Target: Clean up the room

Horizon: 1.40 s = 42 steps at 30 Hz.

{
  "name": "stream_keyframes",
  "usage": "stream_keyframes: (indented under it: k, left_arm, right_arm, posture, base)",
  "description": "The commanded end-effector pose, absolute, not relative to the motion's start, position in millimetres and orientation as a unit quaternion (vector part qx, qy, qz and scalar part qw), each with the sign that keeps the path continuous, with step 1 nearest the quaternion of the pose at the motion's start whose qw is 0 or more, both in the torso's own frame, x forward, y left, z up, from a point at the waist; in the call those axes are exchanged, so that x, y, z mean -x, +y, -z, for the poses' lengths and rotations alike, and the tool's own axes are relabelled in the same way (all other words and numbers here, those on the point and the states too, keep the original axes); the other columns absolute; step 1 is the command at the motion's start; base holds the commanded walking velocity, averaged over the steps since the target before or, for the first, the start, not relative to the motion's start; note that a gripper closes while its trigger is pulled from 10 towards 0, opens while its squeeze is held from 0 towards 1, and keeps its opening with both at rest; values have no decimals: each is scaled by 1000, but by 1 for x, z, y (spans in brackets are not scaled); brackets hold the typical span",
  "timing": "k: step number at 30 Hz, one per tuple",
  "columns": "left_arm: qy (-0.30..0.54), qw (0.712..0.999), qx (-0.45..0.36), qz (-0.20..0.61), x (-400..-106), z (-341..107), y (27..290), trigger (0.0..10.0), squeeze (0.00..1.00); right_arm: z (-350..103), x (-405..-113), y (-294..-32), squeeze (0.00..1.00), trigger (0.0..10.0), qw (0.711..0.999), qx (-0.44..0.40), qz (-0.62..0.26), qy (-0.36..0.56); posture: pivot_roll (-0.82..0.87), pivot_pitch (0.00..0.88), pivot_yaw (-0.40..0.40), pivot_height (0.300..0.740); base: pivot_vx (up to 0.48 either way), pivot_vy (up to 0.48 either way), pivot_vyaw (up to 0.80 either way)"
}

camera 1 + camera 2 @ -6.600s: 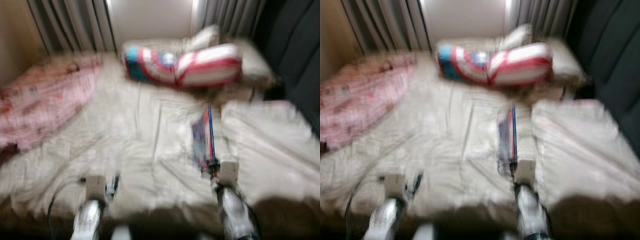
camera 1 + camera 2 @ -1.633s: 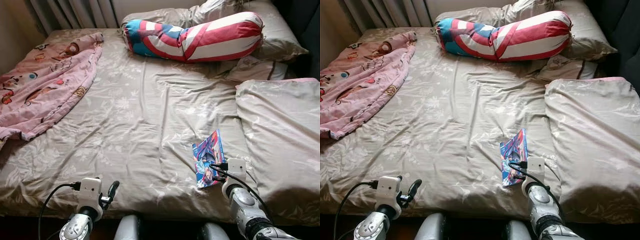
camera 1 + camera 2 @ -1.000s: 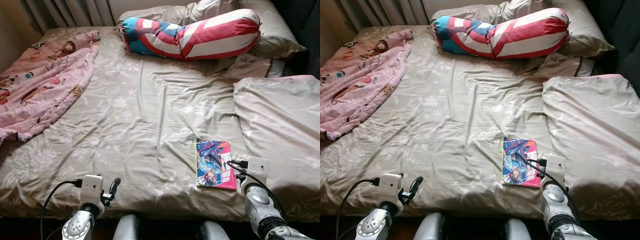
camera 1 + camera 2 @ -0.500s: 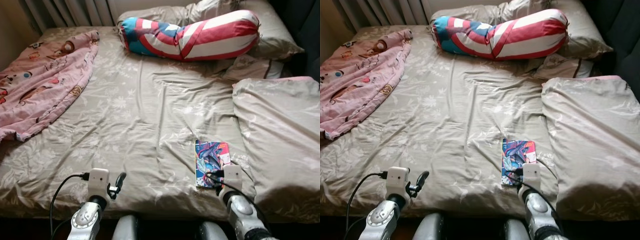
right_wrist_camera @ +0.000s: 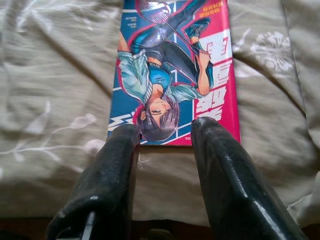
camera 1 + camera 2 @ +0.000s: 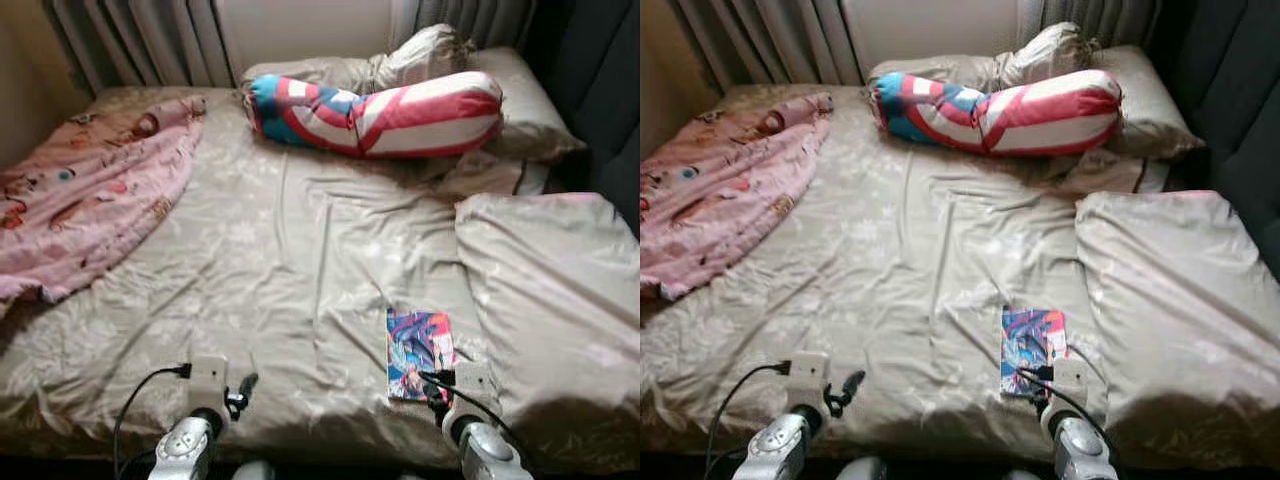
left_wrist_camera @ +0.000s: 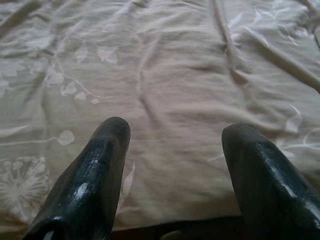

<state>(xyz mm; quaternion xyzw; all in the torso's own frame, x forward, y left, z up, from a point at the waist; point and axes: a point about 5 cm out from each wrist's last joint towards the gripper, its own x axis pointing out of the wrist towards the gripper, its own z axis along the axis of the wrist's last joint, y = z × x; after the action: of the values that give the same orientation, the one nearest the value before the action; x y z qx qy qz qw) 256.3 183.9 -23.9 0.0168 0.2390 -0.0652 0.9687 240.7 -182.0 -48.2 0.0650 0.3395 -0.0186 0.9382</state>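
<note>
One comic book (image 5: 172, 75) before right claw (image 5: 165, 131)

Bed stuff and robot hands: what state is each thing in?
Comic book: closed, lying flat on the sheet.
Pink blanket: crumpled.
Striped bolster: lying against the pillows.
Left end effector: open, over bare sheet.
Right end effector: open, at the comic's near edge.

My arms are silver metal, rounded and shiny at the wrists. Each wrist carries a small pale, boxy block with a thin black cable looping off it. My left gripper (image 7: 172, 165) has two thick, glossy black fingers with blunt rounded tips and a finely ribbed surface. My right gripper (image 5: 162, 155) has the same long, shiny black fingers (image 5: 107, 175), catching light along their edges.
</note>
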Motion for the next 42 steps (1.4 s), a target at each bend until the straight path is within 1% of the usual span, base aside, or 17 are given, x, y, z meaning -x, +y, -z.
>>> stream_keyframes:
  k: [1,4,5,6,7,8,9,10,13,15,17,21,25,31,34,36,42]
  left_arm:
    - [283,956,-34,64,-246,35,192,10000,0]
    - [328,943,-21,52,-236,46,195,10000,0]
    - [350,935,-11,45,-230,51,195,10000,0]
    - [350,935,-11,45,-230,51,195,10000,0]
    - [373,927,-11,37,-222,57,196,10000,0]
    - [373,927,-11,37,-222,57,196,10000,0]
    - [389,921,-13,26,-216,62,198,10000,0]
    - [402,915,-12,10,-209,66,200,10000,0]
    - [405,914,-2,-13,-206,68,203,10000,0]
    - [402,915,5,-21,-206,68,204,10000,0]
    - [406,914,3,-15,-204,68,204,10000,0]
    - [416,909,-10,5,-201,71,201,10000,0]
    - [414,910,-7,4,-203,71,197,10000,0]
    - [412,911,-4,4,-204,70,195,10000,0]
    - [413,911,-3,-4,-203,71,198,10000,0]
    - [415,910,-4,-4,-202,71,198,10000,0]
    - [416,909,-7,-3,-203,71,198,10000,0]
  right_arm:
    - [58,-226,-187,0,10000,929,-52,15,367]
    - [64,-215,-199,0,10000,918,-86,67,381]
    - [66,-210,-202,0,10000,911,-118,99,384]
    - [66,-210,-202,0,10000,911,-118,99,384]
    - [70,-204,-203,0,10000,902,-140,129,389]
    - [70,-204,-203,0,10000,902,-140,129,389]
    - [74,-198,-202,0,10000,896,-144,140,397]
    - [78,-192,-196,0,10000,893,-138,129,409]
    - [81,-186,-188,0,10000,895,-131,105,414]
    - [82,-185,-187,0,10000,894,-139,109,413]
    - [86,-178,-186,0,10000,888,-125,107,430]
    - [88,-174,-185,0,10000,885,-123,101,438]
    - [86,-178,-184,0,10000,892,-115,87,429]
    - [87,-176,-183,0,10000,892,-102,76,434]
    - [90,-169,-184,0,10000,887,-99,72,446]
    - [91,-167,-185,0,10000,885,-92,68,450]
    - [94,-154,-197,0,10000,881,-88,80,459]
  posture:
    - [-31,0,1,734]
    - [-48,0,6,738]
    - [-57,0,12,738]
    - [-57,0,12,738]
    - [-69,0,17,738]
    - [-69,0,17,738]
    - [-70,0,19,738]
    - [-62,0,18,738]
    - [-54,0,16,738]
    - [-56,0,15,738]
    - [-59,0,15,738]
    - [-59,0,15,738]
    - [-61,0,10,738]
    - [-49,0,4,738]
    - [-49,0,4,738]
    - [-49,1,5,738]
    - [-49,5,6,738]
  base:
    - [0,0,0]
    - [0,0,0]
    - [0,0,0]
    - [0,0,0]
    - [0,0,0]
    - [0,0,0]
    - [0,0,0]
    - [0,0,0]
    - [0,0,0]
    - [0,0,0]
    - [0,0,0]
    - [0,0,0]
    - [0,0,0]
    - [0,0,800]
    - [0,0,800]
    - [0,300,800]
    - [0,480,0]
